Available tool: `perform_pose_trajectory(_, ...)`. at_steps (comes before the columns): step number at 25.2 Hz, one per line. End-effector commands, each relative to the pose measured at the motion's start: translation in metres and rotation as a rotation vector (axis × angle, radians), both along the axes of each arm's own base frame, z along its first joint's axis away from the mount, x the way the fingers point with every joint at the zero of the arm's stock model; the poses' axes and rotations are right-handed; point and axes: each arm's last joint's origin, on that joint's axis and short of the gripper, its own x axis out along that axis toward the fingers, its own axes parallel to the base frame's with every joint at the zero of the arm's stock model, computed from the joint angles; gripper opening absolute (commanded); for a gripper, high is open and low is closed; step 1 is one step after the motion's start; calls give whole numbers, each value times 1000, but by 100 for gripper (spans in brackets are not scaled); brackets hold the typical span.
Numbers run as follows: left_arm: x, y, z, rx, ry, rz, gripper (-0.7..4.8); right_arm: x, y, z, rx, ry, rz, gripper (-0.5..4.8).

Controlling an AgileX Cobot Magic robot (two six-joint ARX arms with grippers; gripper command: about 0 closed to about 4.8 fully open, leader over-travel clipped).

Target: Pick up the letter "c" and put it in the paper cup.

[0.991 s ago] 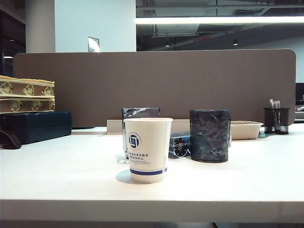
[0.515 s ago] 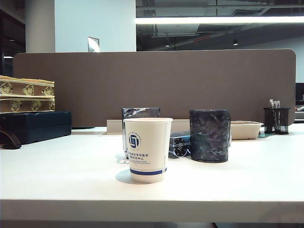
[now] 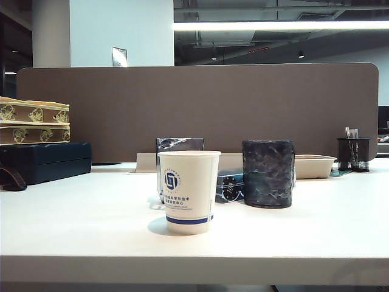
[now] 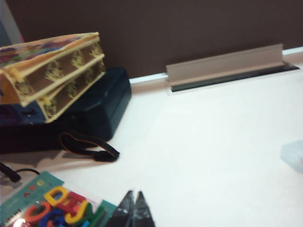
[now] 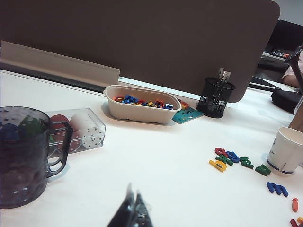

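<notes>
The paper cup (image 3: 189,191) bore a round blue logo and small blue text beneath it, too small to be read. Loose plastic letters (image 5: 232,158) lay on the table (image 5: 156,170), none legible as a word.

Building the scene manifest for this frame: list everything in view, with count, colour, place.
paper cup: 1, white with blue logo, table centre front
dark mug: 1, mottled blue-black, right of the cup
mesh pen holder: 1, black, far right by the divider
beige tray: 1, full of coloured letters, beside the pen holder
clear case: 1, holding discs, beside the mug
loose letters: several, mixed colours, on the table
second paper cup: 1, white, near the loose letters
patterned boxes: 2, tan, stacked on dark case, far left
left gripper: shut, over a bag of letters
right gripper: shut, above bare table
</notes>
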Motion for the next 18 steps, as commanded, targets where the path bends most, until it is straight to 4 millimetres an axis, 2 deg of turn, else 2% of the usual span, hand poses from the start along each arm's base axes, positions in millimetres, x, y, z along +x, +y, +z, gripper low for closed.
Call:
perform_pose_trajectory(1, 1, 1, -2, -24, -19, 26, -6, 0, 0, -2, 0, 10, -11, -8)
perform_pose_trajectory(7, 3, 0, -17, -20, 14, 29, -6, 0, 0, -4, -9, 23, -11, -8)
perform_pose_trajectory(18, 3, 0, -19, -16, 34, 28, -6, -1, -1, -2, 1, 7, -10, -8)
